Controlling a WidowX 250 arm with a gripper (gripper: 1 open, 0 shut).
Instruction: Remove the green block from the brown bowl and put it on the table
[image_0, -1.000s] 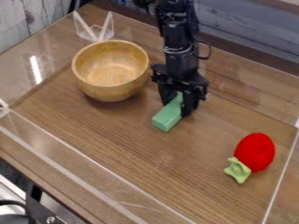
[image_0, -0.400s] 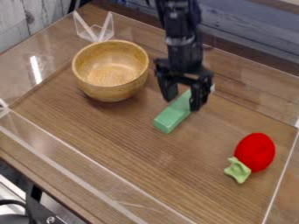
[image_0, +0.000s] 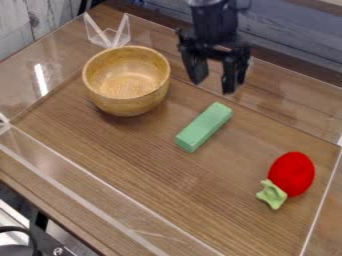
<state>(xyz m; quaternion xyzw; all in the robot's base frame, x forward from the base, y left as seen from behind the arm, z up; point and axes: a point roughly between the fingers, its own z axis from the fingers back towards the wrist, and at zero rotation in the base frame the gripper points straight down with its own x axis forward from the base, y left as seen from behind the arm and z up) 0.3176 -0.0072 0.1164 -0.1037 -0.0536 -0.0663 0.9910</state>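
Jaws standing apart and empty on my gripper (image_0: 217, 80), hanging above the table (image_0: 120, 160) with clear air between its fingers and everything below. And there's the green block (image_0: 203, 127), lying flat on the wood, out of the brown bowl (image_0: 127, 80) and just beside it on the right, one long face down, angled a little across the grain. Nothing is touching it. I see the bowl sitting empty, so I'm reading the task as done or as good as done.

If I had to take that block again, I judge it light and rigid, a plain bar with smooth flat faces, probably wood or plastic, nothing fragile. I'd span its short width at the middle of its length, fingers on the two long sides, so it doesn't swing or twist out. Smooth faces could slip under a weak pinch. Over near the right edge I've got a red strawberry toy (image_0: 289, 175), well apart.
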